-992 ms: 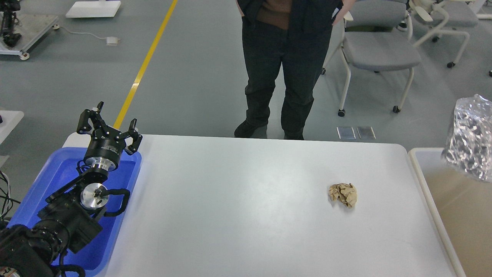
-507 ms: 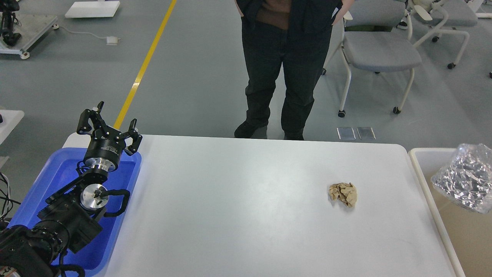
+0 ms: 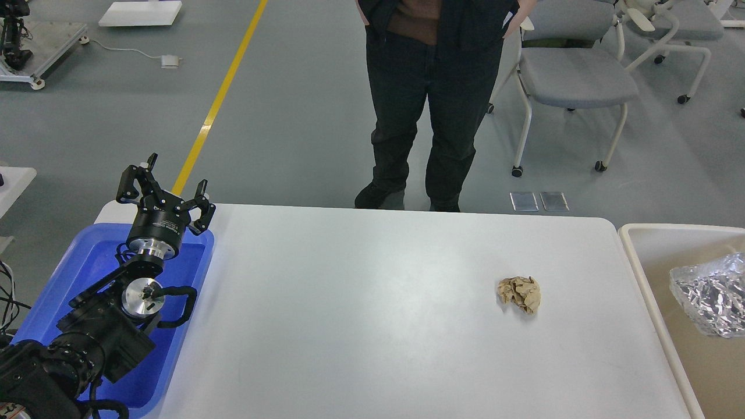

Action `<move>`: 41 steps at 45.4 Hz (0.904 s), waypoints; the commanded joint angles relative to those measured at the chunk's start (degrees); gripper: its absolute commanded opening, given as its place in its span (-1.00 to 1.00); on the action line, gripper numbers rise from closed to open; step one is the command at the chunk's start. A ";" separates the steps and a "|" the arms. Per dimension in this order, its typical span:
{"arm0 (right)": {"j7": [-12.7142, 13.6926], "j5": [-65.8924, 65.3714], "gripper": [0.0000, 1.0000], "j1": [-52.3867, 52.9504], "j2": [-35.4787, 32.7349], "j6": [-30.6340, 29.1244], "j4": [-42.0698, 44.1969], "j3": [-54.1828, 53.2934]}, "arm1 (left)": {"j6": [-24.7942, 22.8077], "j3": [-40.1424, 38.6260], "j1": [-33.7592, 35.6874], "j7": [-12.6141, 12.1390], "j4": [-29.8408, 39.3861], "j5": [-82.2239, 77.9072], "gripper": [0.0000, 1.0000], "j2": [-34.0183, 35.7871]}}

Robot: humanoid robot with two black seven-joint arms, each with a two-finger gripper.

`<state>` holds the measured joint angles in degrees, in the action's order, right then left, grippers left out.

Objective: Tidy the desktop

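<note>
Crinkled foil wrap point(image 3: 711, 301) is being lowered into the beige bin point(image 3: 643, 256) – paper ball point(image 3: 520, 294) remains on the desktop point(image 3: 361, 314), well apart from the spread-fingered, empty left gripper point(image 3: 164, 185) – a long reach risks nudging it away

person point(image 3: 433, 87) headless (cropped), foil point(image 3: 713, 299) clipped

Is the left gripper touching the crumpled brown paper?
Apart. The head view shows the left gripper open above the blue tray, the crumpled brown paper far across the desktop.
</note>
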<state>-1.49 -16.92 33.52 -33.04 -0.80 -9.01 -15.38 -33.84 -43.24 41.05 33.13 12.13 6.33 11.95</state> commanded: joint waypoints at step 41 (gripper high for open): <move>3.51 6.46 1.00 2.95 -2.29 3.35 -11.55 -10.90 | 0.00 0.00 0.00 0.00 -0.01 0.00 1.00 0.00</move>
<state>2.08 -10.66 33.98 -32.86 2.58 -13.21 -25.20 -33.83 -43.24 41.05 33.13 12.14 6.33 11.96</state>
